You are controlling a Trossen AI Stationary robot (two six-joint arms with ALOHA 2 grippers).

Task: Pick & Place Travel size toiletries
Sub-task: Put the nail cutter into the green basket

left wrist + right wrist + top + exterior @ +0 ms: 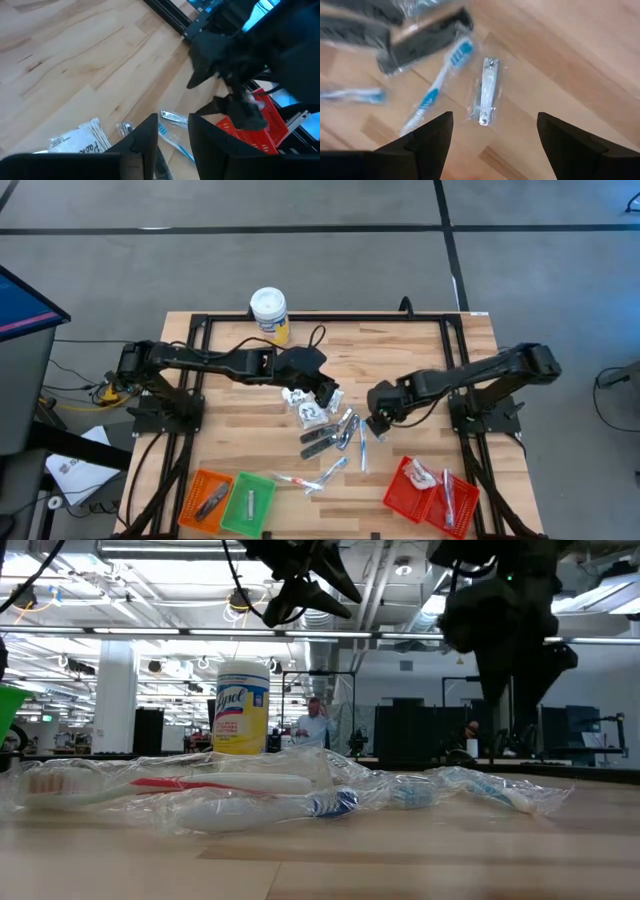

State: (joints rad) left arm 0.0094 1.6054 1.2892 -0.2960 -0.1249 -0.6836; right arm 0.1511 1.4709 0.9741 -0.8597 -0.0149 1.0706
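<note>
Hovering right gripper (pixel 492 132), jaws spread, above wrapped nail clipper (pixel 485 90); left gripper (pixel 172 135) jaws parted, empty.

You get even, bright overhead light on the table (pixel 400 370), with soft, short shadows. In the low view, ceiling lamps (pixel 240 600) glare and the wrapped toothbrushes (pixel 200 795) up close look soft. The right wrist view smears the combs (pixel 420 37) with motion blur.
</note>
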